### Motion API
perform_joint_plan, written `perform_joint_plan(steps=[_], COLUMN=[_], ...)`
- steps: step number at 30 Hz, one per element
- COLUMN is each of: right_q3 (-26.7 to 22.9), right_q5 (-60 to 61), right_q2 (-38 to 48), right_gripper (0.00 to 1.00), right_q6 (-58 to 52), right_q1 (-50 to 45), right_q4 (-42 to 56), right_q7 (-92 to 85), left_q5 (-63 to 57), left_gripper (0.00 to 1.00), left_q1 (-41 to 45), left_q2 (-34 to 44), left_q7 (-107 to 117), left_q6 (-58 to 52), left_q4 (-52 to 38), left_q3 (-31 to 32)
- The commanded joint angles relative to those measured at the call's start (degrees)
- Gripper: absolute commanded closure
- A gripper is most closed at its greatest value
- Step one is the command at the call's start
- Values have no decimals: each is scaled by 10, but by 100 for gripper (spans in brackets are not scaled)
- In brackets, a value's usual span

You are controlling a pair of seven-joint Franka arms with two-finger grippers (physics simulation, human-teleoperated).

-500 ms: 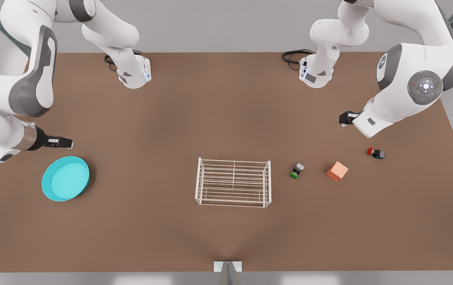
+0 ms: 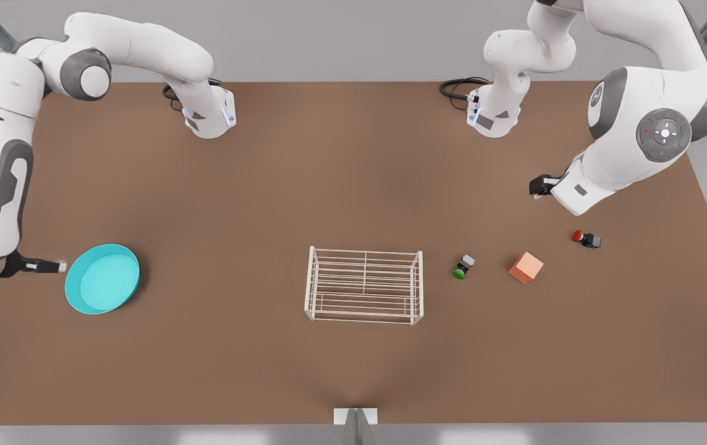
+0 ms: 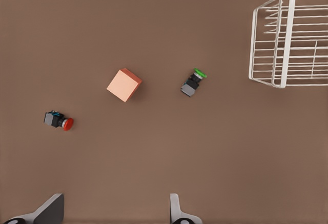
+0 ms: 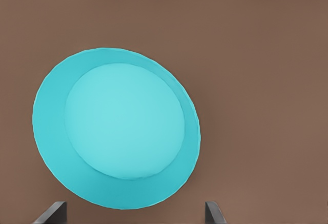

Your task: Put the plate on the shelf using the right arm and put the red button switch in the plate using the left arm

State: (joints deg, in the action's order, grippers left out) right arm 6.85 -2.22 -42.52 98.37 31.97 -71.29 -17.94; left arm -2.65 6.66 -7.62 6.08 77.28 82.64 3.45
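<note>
While two switches (image 2: 586,238) lie apart, one plate (image 2: 102,279) — one shelf (image 2: 364,285).

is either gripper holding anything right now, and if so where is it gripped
Nothing is held. The right gripper is open beside the plate; the left gripper is open above the table.

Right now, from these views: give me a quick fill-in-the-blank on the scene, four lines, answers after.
1. The plate lies on the ____.
2. The orange cube sits between the red button switch and the ____-capped switch.
3. The right tool is level with the plate, on the front view's ____ of it.
4. The left tool has its fingers ____, above the table.

Answers: table; green; left; open
</note>
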Motion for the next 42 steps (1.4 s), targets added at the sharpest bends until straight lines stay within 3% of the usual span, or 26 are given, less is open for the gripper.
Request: perform_joint_plan(steps=[1,7,27,30,35,39,42], right_q3=[0,1,6,6,6,6,7], right_q5=[2,49,94,94,93,92,91], right_q2=[-12,-71,-69,-69,-71,-71,-66], right_gripper=[0,0,0,22,45,79,79], right_q6=[105,140,234,233,231,231,227], right_q1=[4,40,56,56,56,56,56], right_q4=[0,-7,-99,-99,-99,-99,-96], right_q7=[-308,-326,-333,-333,-334,-335,-345], left_q5=[0,-1,-4,-5,-9,-6,-6], left_gripper=[0,0,0,0,0,0,0], left_q1=[0,5,4,0,-2,-5,-4], left_q2=[1,8,3,-1,-9,-20,-21], left_q7=[14,14,39,40,40,67,88], left_q6=[-1,-10,-7,12,29,28,30], left_q4=[0,-1,-9,-9,-9,-9,-8], left_q3=[1,5,9,8,5,5,4])
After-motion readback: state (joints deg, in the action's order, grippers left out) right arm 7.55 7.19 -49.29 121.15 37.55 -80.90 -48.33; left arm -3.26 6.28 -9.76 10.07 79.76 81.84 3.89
